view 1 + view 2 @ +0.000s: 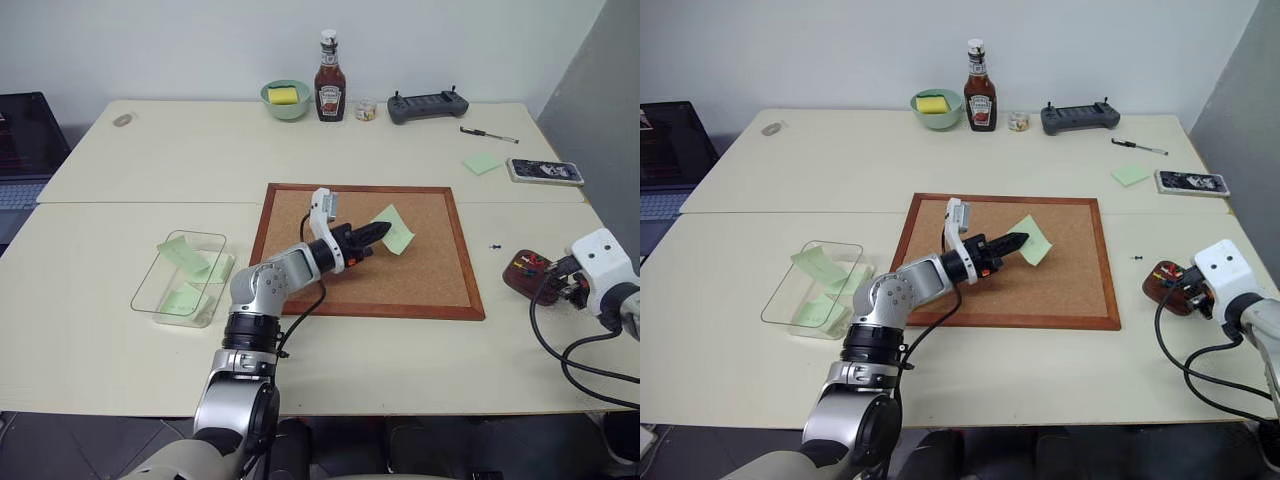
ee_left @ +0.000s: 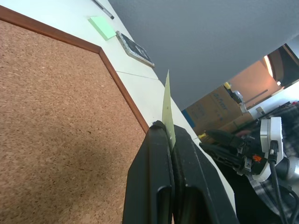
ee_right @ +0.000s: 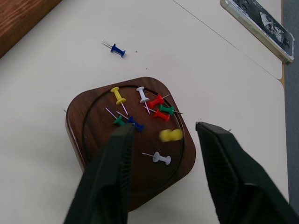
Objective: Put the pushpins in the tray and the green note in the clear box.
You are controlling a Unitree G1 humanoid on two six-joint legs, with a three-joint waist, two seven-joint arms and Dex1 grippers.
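Near the desk's (image 1: 120,290) left edge sits the clear box (image 1: 180,278), already holding a few pale-green slips. Just right of it, over the corkboard (image 1: 420,270) in the desk's middle, the left hand (image 1: 378,233) is clamped shut on the green note (image 1: 396,227); the left wrist view shows the paper pinched edge-on between the two black fingers (image 2: 154,177), standing up clear of the cork. Further right, one blue pushpin (image 3: 117,50) lies loose on the bare desk between the corkboard's right edge and the tray (image 3: 135,140). The tray rests near the desk's right edge with a scatter of pushpins (image 3: 154,105) inside, red, yellow, green, white and blue. The right hand (image 3: 163,135) hangs just above it with its jaws parted and nothing between them; a blurred yellow pin (image 3: 170,135) appears to be dropping into the tray.

By my reading, two steps overlap: a pin is being released on the right while the note is lifted on the left. Next, the left hand should carry the note across to the clear box and open over it, keeping the flimsy paper from catching the rim. The right hand then needs a fine pinch on the stray blue pin.
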